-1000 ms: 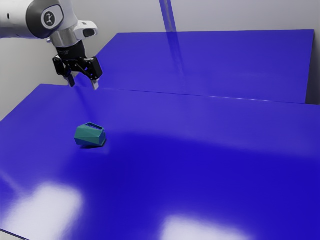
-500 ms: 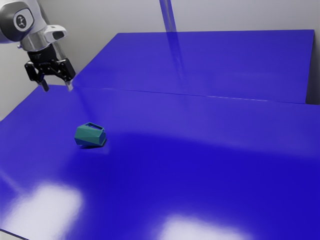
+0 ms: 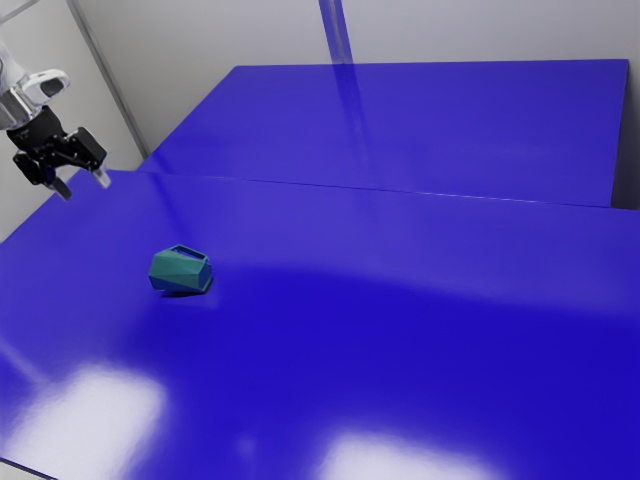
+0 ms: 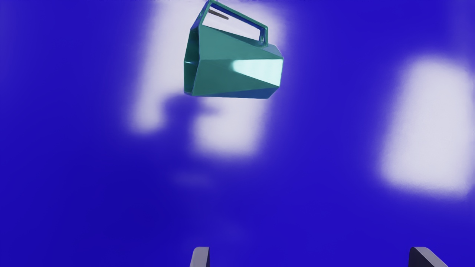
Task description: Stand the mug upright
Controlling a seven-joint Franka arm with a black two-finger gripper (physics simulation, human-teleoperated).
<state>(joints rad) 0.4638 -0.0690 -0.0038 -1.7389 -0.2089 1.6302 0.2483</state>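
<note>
mug (image 3: 180, 272), teal, faceted, plastic-looking, lies sideways; your black two-finger gripper (image 3: 85, 187) has jaws apart, so probably approach stage, reach over it next

Table (image 3: 420, 360) surf. v. glossy & smooth w/ bright reflections; mug (image 4: 233, 74) smooth, faceted, semi-gloss, mat'l unclear; wall (image 3: 480, 30) looks matt.

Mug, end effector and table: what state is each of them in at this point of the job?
Mug: lying on its side on the table, not upright; not gripped.
End effector: open, fingers well apart, nothing between them, raised and away from the mug.
Table: flat and glossy, with pale patches of light on its surface.
</note>
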